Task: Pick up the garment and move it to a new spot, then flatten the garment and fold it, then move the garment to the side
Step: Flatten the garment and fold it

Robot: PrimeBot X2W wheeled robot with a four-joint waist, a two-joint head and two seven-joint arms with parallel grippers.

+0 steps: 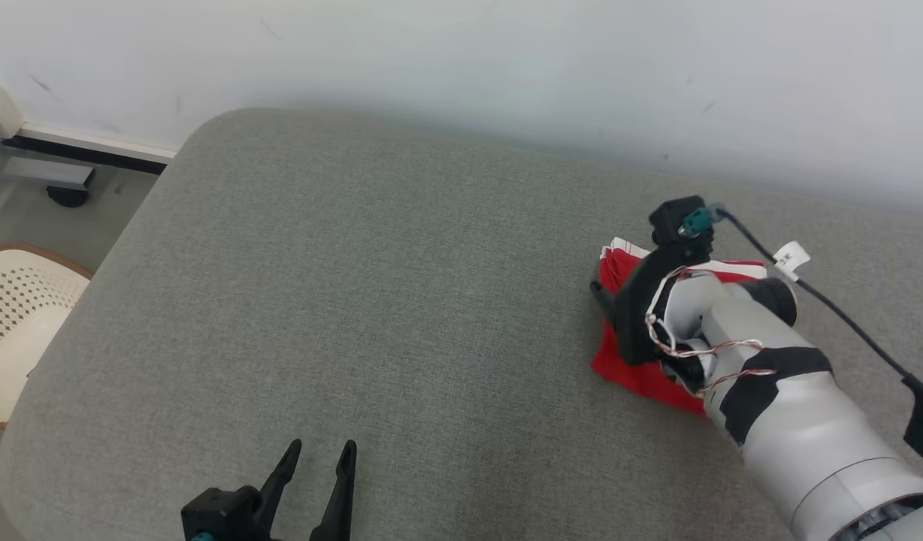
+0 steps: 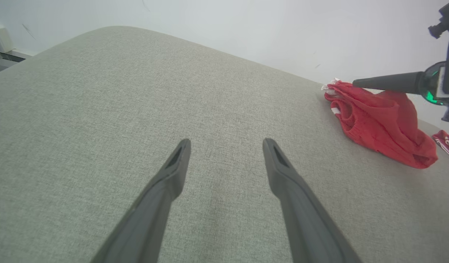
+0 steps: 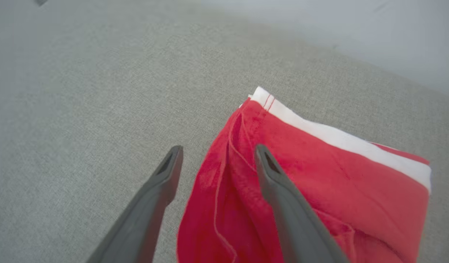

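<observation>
- One red garment (image 3: 319, 175) with a white band along one edge lies folded in a compact bundle on a grey-green upholstered surface (image 1: 356, 300), towards its far right side and near the white wall (image 1: 506, 60).
- Two layers of white edging show at the bundle's far corner in the right wrist view; red stitching runs across the band there.
- The right gripper (image 3: 219, 149) hangs just over the garment with its jaws spread apart and nothing between them. One finger is above the red cloth; the other is above bare upholstery just beside the cloth's edge.
- From the head view, the right arm's pale forearm (image 1: 807, 421) covers much of the bundle.
- A black cable (image 1: 845, 315) with a white tag trails from the wrist across the surface.
- A second scrap of red-and-white cloth (image 2: 445, 140) lies just beyond the garment, at the picture's edge.
- The left gripper (image 2: 226, 141) is well apart from the garment, over bare upholstery, its jaws wide and empty.
- A cream perforated basket stands beside the surface's left end.
</observation>
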